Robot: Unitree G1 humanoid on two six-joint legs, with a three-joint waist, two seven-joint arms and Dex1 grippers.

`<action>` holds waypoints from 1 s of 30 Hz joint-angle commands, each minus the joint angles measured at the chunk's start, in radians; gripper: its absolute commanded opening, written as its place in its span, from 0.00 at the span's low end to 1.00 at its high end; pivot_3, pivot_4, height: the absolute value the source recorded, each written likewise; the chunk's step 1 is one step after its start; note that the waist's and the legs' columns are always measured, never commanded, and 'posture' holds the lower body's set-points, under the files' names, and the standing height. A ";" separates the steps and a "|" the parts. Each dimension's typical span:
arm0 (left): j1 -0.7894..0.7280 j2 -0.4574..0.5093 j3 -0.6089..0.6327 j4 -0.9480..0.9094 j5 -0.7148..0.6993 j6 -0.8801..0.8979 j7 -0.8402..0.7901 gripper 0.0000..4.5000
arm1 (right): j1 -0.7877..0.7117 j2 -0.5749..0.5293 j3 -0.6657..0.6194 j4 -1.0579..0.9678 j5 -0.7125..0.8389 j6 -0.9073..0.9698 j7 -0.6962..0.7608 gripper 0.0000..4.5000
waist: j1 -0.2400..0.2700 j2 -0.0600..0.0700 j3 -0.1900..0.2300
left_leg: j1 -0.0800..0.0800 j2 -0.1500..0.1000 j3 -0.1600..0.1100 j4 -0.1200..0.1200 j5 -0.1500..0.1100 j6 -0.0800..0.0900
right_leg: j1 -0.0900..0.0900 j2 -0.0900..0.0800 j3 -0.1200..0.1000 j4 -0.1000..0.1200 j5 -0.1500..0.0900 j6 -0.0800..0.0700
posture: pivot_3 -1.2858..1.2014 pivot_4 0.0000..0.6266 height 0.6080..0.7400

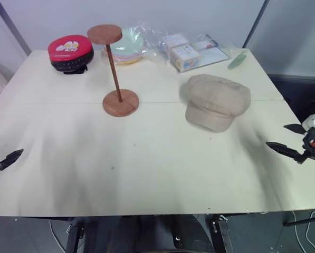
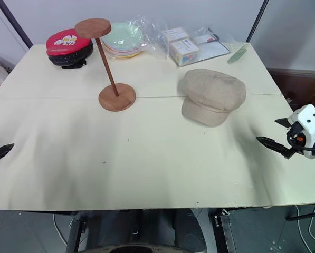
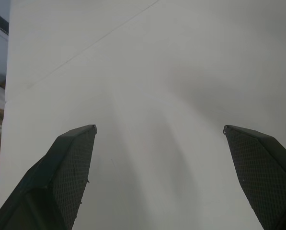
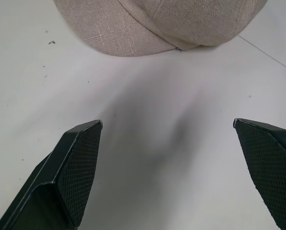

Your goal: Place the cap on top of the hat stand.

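You have the beige cap (image 1: 217, 101) lying flat on the counter (image 1: 146, 168), right of the wooden hat stand (image 1: 115, 68) and apart from it. Left hand (image 1: 0, 153) and right hand (image 1: 285, 138) are both released, empty.

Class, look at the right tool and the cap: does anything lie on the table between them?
Nothing visible does. Only bare table lies between the open right tool and the cap, and the wrist view shows the same open stretch up to the cap's edge.
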 commanded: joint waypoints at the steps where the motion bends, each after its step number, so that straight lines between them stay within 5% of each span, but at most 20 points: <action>1: -0.014 0.002 0.042 -0.016 -0.014 -0.025 -0.003 0.99 | -0.013 -0.005 -0.017 -0.013 0.001 -0.017 -0.010 1.00 | 0.000 0.000 0.000 | 0.000 0.000 0.000 0.000 0.000 0.000 | 0.000 0.000 0.000 0.000 0.000 0.000 | 0.52 0.24 1.00; 10: -0.135 -0.004 0.015 0.066 -0.062 0.016 -0.032 0.99 | -0.027 0.002 -0.015 -0.048 -0.024 -0.006 -0.087 1.00 | -0.001 0.000 0.000 | 0.000 0.000 0.000 0.000 0.000 0.000 | 0.000 0.001 0.000 0.000 0.000 0.001 | 0.52 0.24 1.00; 17: -0.198 0.015 -0.061 -0.305 -0.302 0.324 -0.165 0.99 | -0.064 -0.012 0.069 -0.301 -0.091 0.105 -0.214 1.00 | 0.000 0.000 0.000 | -0.001 0.000 -0.001 0.001 0.000 0.000 | 0.000 0.001 0.000 0.001 0.002 0.003 | 0.52 0.24 1.00; 23: -0.268 0.020 -0.264 -0.631 -0.410 0.476 -0.210 0.99 | -0.144 0.100 0.320 -0.634 -0.265 0.289 -0.454 1.00 | -0.004 0.000 0.000 | -0.001 0.000 -0.001 0.001 0.000 0.000 | -0.001 0.001 0.000 0.002 0.002 0.004 | 0.52 0.24 1.00; 30: -0.526 -0.055 -0.471 -0.645 -0.411 0.527 -0.205 0.99 | -0.207 0.237 0.670 -0.623 -0.587 0.301 -0.616 1.00 | 0.003 0.000 0.000 | -0.003 -0.002 -0.001 0.002 0.000 0.000 | -0.002 0.001 0.000 0.002 0.002 0.004 | 0.52 0.24 1.00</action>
